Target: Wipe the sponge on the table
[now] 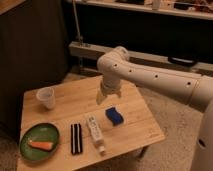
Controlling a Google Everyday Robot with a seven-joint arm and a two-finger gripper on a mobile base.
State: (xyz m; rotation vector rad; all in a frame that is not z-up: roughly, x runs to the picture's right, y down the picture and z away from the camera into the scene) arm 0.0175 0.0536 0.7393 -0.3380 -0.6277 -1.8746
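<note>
The claw [108, 96] hangs over the counter [75, 102] near its far edge, fingers spread and holding nothing. The blue sponge [114, 116] lies flat on the counter's right half, just in front of the claw and apart from it, beside a white tube [95, 132].

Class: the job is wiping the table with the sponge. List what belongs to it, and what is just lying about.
Job: sponge, table, tool (open, above the table, beyond the sponge).
Lying about: cup, plate, carrot, striped bar, tube.
</note>
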